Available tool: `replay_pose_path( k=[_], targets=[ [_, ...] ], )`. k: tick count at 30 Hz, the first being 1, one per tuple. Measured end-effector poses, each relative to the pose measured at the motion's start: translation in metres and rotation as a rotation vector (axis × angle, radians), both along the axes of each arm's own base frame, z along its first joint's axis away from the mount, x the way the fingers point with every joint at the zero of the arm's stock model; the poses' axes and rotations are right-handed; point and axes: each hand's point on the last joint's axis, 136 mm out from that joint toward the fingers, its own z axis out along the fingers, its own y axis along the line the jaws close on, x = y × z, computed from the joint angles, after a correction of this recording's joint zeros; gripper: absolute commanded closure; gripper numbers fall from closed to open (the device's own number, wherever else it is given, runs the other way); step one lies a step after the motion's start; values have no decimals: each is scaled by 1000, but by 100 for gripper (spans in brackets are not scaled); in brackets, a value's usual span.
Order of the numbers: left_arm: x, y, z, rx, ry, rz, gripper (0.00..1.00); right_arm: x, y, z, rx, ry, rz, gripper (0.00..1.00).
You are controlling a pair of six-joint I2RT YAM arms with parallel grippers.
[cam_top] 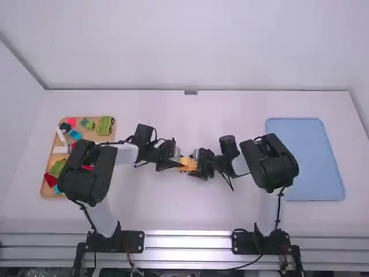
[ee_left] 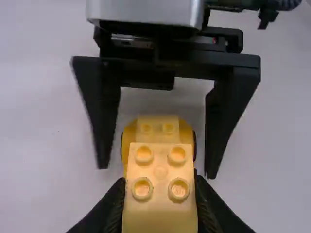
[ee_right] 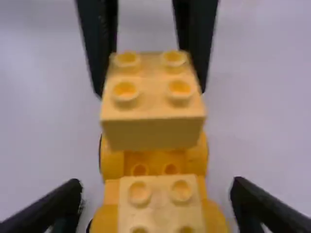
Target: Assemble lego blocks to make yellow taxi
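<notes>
Pinched between the left gripper's (ee_right: 151, 90) jaws is a yellow block (ee_right: 153, 133), over the car (ee_right: 112, 162); whether they touch, I can't tell. The right gripper (ee_left: 157, 171) has its jaws spread astride the car, with a gap on each side. Since nothing clamps the car, a push from the block could make it slide or tip, and studs out of line could seat the block crooked. Well behind the left jaws, a tray (cam_top: 104, 138) of bricks sits on the worktop (cam_top: 150, 213).

Colored blocks (cam_top: 105, 125) lie in the tan tray (cam_top: 92, 135).
</notes>
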Motion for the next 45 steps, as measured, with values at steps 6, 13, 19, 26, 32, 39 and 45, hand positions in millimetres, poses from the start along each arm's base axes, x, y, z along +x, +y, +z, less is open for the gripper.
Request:
replay_pose_path(
  k=[6, 13, 19, 26, 32, 39, 45],
  targets=[
    [0, 2, -3, 18, 10, 9, 84, -2, 0, 0, 3, -18, 22, 52],
    [-1, 3, -22, 33, 46, 12, 83, -4, -1, -1, 1, -14, 25, 52],
    [-4, 1, -22, 16, 46, -3, 82, -5, -1, -1, 2, -13, 28, 48],
    [-3, 1, -21, 15, 30, -11, 80, -5, -1, -1, 3, -12, 30, 48],
    [-4, -5, -22, 15, -16, -28, 74, -5, -1, -1, 2, -7, 26, 48],
    [-7, -14, -24, 30, -35, -51, 33, -6, -1, -1, 5, 2, 25, 48],
    [-13, -17, -27, 40, 8, -50, 21, -7, 1, -1, 4, -3, 32, 47]
  ],
)
